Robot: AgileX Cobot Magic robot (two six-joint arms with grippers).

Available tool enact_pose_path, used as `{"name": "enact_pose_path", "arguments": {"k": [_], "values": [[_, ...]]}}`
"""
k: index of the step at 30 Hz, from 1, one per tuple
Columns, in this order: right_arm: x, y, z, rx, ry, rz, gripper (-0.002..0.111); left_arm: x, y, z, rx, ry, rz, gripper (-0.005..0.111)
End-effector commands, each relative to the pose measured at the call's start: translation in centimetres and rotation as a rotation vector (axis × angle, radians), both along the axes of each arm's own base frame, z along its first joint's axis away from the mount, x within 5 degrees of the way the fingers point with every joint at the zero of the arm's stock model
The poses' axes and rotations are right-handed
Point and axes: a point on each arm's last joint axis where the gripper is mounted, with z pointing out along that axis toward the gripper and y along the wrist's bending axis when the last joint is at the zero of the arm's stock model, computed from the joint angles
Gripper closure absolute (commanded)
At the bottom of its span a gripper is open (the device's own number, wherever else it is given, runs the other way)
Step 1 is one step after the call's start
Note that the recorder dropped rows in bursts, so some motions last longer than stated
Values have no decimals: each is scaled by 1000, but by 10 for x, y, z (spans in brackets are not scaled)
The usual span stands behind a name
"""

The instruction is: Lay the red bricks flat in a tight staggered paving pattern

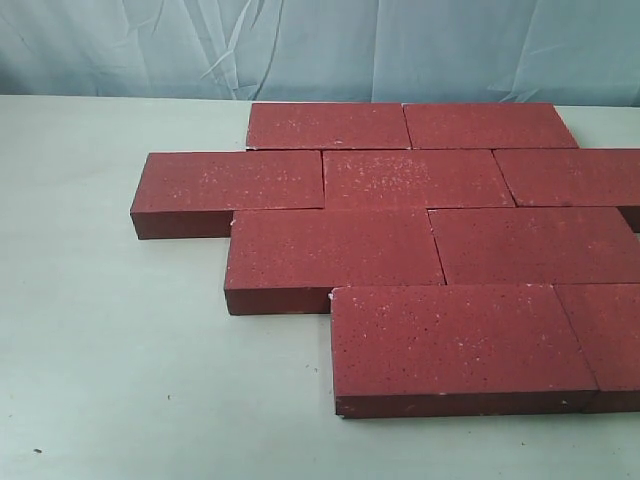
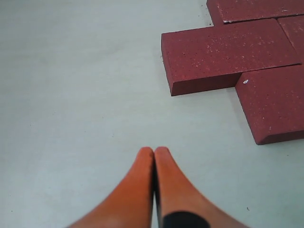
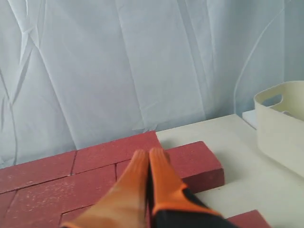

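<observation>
Several dark red speckled bricks [image 1: 415,225] lie flat on the pale table [image 1: 100,380] in four staggered rows, edges touching; the right side runs out of the exterior view. No gripper shows in that view. In the left wrist view my left gripper [image 2: 154,150] is shut with nothing in it, hovering over bare table short of the pattern's stepped edge of bricks [image 2: 228,52]. In the right wrist view my right gripper [image 3: 149,153] is shut and empty, above the bricks [image 3: 95,156] near an end brick [image 3: 194,161] that juts out.
A cream plastic bin [image 3: 282,126] stands on the table beyond the jutting brick in the right wrist view. A wrinkled pale blue curtain [image 1: 320,45] hangs behind the table.
</observation>
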Motion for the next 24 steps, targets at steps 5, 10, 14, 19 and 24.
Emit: {"name": "enact_pose_path", "arguments": {"k": [5,10,14,19,24], "values": [[24,-3,-46,-77,76,-13,109,-2,0,0,13,-7,-2,107],[38,-2,-85,-81,129,17,109,-2,0,0,13,-7,-2,107],[39,-2,-91,-80,156,27,109,-2,0,0,13,-7,-2,107],[39,0,-91,-60,154,39,109,-2,0,0,13,-7,-2,107],[39,0,-91,-112,156,50,109,-2,0,0,13,-7,-2,107]]}}
